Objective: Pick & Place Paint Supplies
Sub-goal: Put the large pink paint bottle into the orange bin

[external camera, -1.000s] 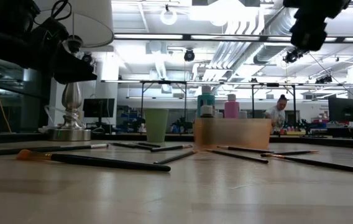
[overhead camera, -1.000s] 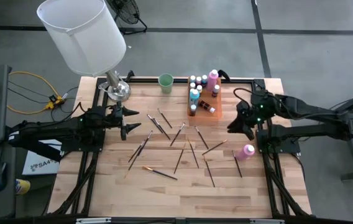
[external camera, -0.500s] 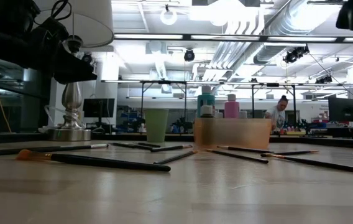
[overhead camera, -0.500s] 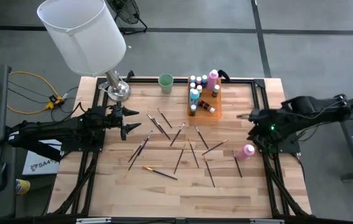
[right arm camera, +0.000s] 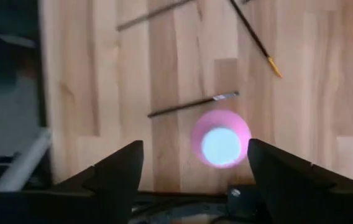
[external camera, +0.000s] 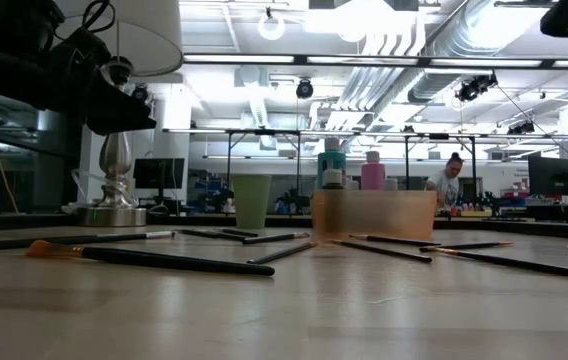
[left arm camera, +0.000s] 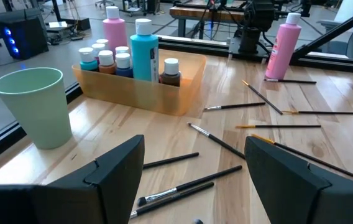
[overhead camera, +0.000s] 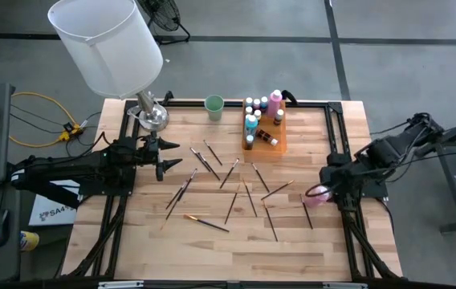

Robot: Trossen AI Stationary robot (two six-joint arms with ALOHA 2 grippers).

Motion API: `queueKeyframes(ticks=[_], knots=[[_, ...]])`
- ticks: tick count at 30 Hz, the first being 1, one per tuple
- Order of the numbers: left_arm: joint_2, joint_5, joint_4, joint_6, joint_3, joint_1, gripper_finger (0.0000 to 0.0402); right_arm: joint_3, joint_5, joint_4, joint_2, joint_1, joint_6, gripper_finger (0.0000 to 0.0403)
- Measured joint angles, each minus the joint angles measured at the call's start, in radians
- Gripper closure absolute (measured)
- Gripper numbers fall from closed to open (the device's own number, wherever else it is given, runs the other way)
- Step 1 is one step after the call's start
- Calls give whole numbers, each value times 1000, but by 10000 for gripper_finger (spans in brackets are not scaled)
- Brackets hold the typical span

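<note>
A tall pink bottle (overhead camera: 319,195) with a pale cap (right arm camera: 221,144) stands upright on its base near the table's right edge. My right gripper (overhead camera: 322,183) hovers over it, pointing down and open, one finger to each side of the cap (right arm camera: 195,149) and clear of it. Several dark-handled brushes (overhead camera: 228,181) lie flat across the middle of the table. More small bottles stand in an orange tray (overhead camera: 265,145) at the far side. My left gripper (overhead camera: 172,166) waits open at the table's left, above the wood, with nothing between its fingers (left arm camera: 195,162).
A pale green cup (overhead camera: 214,105) stands left of the tray at the far edge. A large white lampshade (overhead camera: 107,44) on a silver base (overhead camera: 152,117) stands at the far left corner. A black frame rail (overhead camera: 342,152) runs along the table's right edge beside the pink bottle.
My right gripper has swung from beside the tray's right end toward the table's right and near edges, ending over the pink bottle, and has tipped from a slant to pointing nearly straight down. In the low view it has left the picture's top right.
</note>
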Motion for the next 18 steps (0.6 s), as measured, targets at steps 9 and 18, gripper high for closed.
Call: queueKeyframes(ticks=[9,18], knots=[[0,0,0,0,0,0,128,-34,29,-26,46,17,0,116],[0,0,0,0,0,0,128,-88,59,-5,46,17,-1,118]])
